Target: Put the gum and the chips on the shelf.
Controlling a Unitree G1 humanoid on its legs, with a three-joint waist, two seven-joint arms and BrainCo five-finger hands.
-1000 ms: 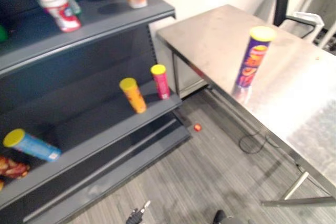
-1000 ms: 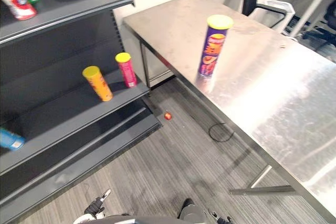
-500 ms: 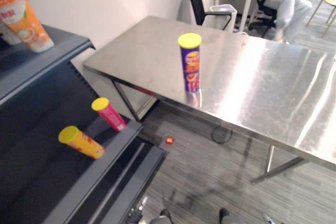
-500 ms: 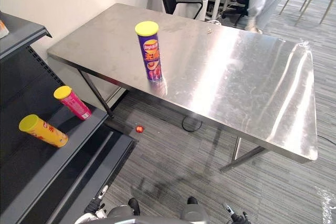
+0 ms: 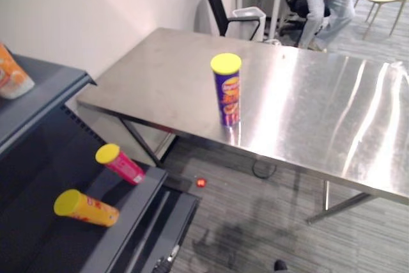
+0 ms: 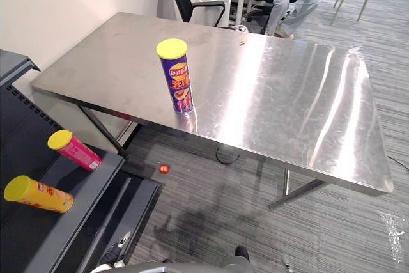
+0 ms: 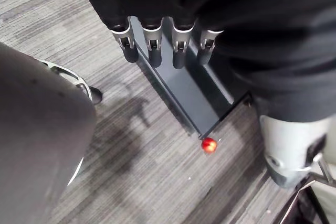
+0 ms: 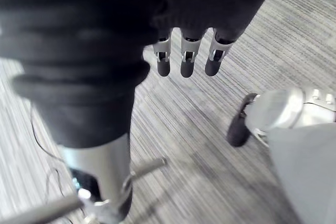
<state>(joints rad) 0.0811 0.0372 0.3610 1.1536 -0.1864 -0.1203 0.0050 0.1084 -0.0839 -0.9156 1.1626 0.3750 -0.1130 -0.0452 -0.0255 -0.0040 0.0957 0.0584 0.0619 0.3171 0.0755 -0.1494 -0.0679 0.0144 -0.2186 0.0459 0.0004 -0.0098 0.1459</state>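
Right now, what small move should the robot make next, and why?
Probably raise the left hand toward the chips can. The can stands upright on the table, untouched, while the left hand and the right hand hang over the floor, fingers straight, holding nothing. The shelf is on the left side.

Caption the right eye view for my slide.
Purple chips can upright on steel table; pink can and yellow can on shelf.
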